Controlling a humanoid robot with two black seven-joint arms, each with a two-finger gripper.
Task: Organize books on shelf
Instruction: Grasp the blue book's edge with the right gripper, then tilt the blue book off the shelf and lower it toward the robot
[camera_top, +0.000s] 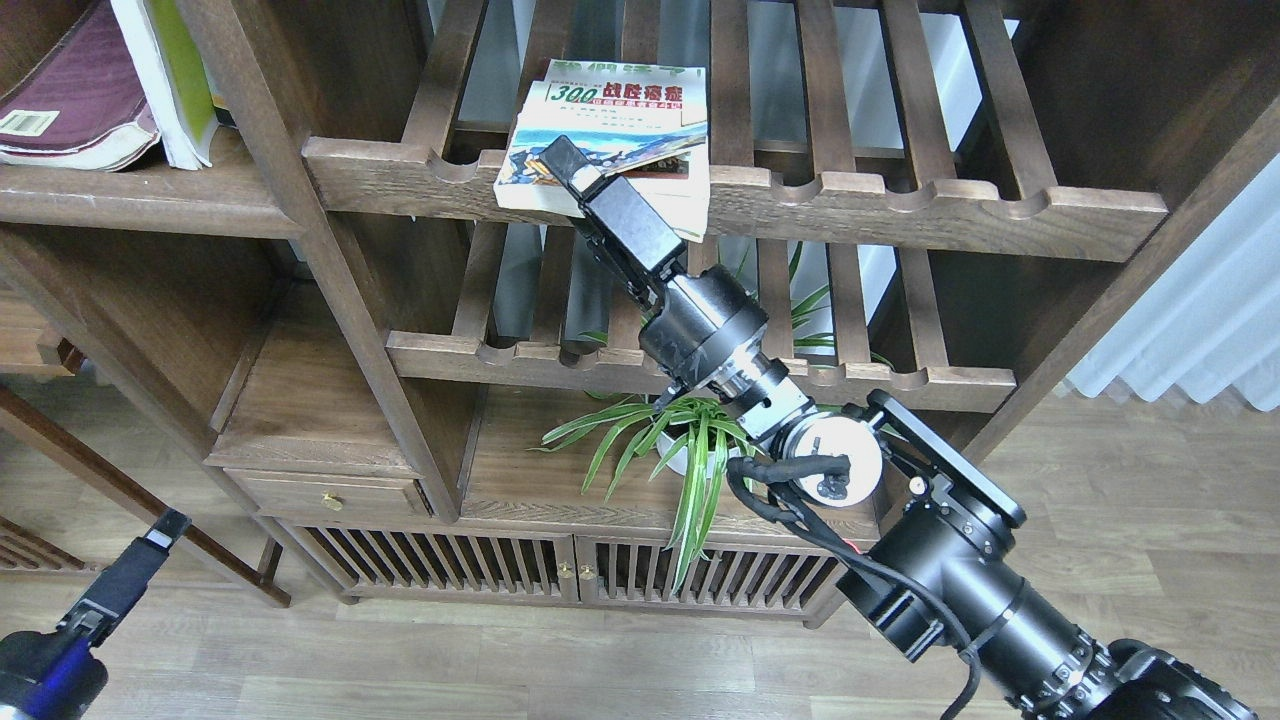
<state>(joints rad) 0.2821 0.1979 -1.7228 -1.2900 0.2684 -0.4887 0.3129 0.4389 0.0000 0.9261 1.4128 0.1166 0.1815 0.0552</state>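
black links of the right arm are seen closest, rising from the lower right corner toward the cabinet. right tool is placed at the white-blue book marked "300"; one finger is seen lying over the cover's lower left part, the other is hidden, so a grip on the book cannot be told. white-blue book is laid flat on the upper slatted rack, its near edge overhanging the scalloped front rail. maroon book and yellow-green book are leaned on the solid shelf at upper left, touching each other. left tool is seen low at the lower left, well apart from the books; open or closed cannot be told. green plant is noted behind the right arm, on the cabinet top.
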